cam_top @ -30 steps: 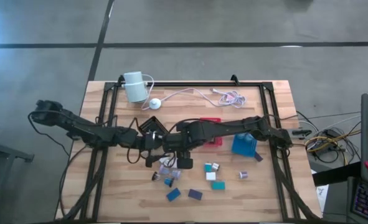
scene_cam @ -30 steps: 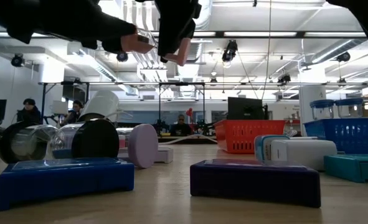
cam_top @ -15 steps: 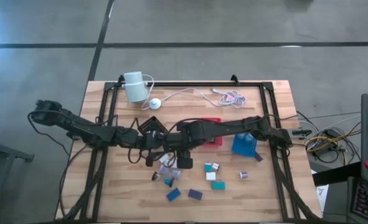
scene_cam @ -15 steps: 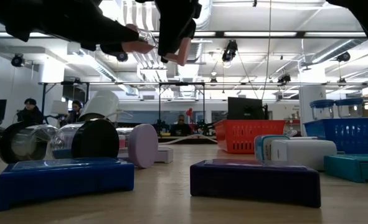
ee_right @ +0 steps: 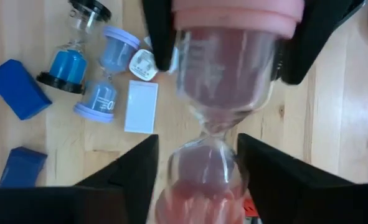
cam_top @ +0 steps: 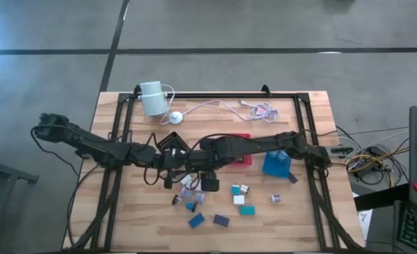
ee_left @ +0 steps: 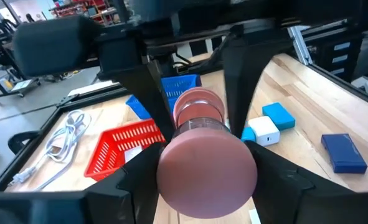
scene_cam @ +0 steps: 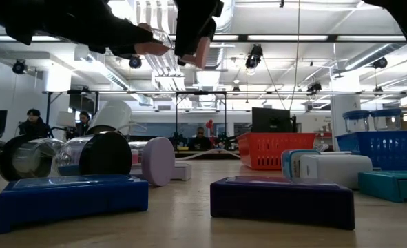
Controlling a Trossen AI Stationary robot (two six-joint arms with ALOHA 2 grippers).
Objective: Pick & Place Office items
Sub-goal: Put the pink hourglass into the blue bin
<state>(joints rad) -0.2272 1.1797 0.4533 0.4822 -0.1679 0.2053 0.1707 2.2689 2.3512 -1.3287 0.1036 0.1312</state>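
Left gripper (ee_left: 205, 177): pink hourglass (ee_right: 224, 81) cap is being squeezed, mid-frame | right gripper (ee_right: 199, 180): other end, hold cannot be told | long side is being pointed gripper-to-gripper

In the high view, the pink sand timer (ee_left: 202, 140) is hidden beneath the two meeting arms. In the low view, both grippers are cut off by the top edge. The right wrist view crops the timer at both ends. Small pieces (cam_top: 240, 200) on the counter (cam_top: 300, 212) include sand timers and blue blocks.
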